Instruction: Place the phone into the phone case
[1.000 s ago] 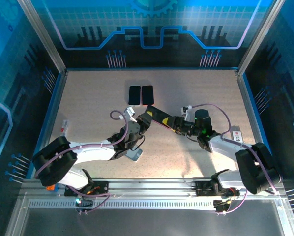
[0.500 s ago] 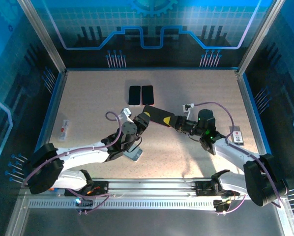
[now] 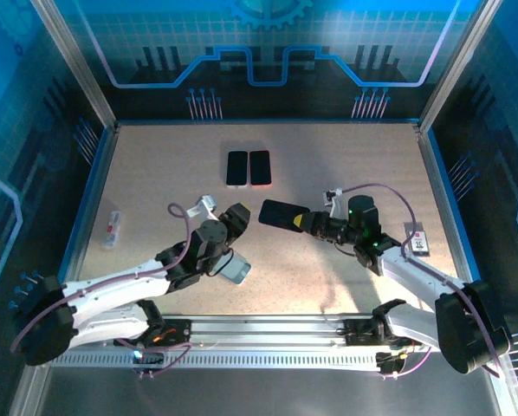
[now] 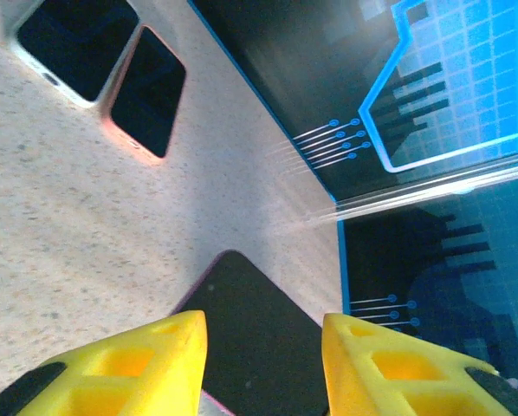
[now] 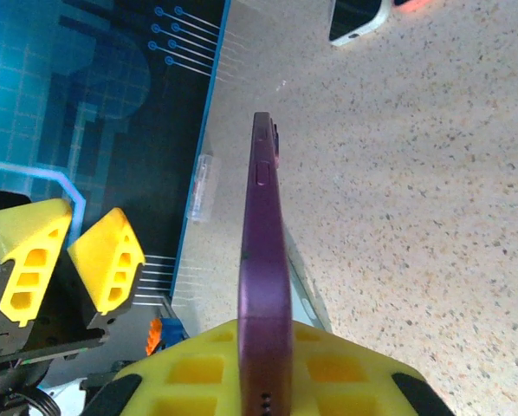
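Right claw (image 3: 304, 223) clenched on the phone (image 3: 279, 213) at one short end, holding it above the mid surface (image 3: 155, 165). Left claw (image 3: 235, 217) released, empty, just beside the free end. Phone looks stiff, slick, fragile: take the long edges, clear of the side buttons (image 5: 263, 173). Right wrist gives edge-on profile and buttons; top gives layout. Far back: white-rimmed slab (image 3: 236, 168), pink-rimmed slab (image 3: 259, 167), side by side; case or phone, can't tell.

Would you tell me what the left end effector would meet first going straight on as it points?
Likely the dark phone held by the right end effector; depth is unclear.
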Controlling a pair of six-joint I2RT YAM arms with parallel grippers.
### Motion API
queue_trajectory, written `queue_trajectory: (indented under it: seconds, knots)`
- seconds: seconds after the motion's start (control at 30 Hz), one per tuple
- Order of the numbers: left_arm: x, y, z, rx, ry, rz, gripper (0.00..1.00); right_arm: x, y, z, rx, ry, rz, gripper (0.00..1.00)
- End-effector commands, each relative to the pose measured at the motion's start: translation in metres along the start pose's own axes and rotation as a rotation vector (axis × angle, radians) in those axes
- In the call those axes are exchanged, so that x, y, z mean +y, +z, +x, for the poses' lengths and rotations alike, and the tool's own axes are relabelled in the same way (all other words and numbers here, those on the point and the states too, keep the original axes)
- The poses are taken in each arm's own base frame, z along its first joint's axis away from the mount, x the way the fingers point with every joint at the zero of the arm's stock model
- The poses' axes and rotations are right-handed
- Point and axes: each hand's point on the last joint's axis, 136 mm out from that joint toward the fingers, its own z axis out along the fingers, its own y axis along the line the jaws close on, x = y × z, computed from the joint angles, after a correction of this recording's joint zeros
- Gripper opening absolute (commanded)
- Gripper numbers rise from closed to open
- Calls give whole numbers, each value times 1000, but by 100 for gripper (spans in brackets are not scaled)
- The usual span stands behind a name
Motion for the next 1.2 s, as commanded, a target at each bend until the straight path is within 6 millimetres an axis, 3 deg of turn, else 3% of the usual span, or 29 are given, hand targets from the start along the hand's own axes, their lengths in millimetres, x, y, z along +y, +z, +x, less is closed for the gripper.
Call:
queue_trajectory:
  seconds: [0.0,0.2,0.47,0.8,1.17]
  knots:
    - [44,-14,4,35,104,-152,36,16,-6,-5,-11,-58,-26,0]
    - [95,-42,29,227,177,-307,18,13,-14,3,28,-66,3,0]
    - [136,-45,71,401,171,-380,5,10,-19,14,106,-44,-17,0]
    - [150,-20,118,566,239,-457,0,3,-31,26,132,-18,-6,0]
    - [130,16,142,583,213,-384,0,-6,-50,31,114,8,39,0]
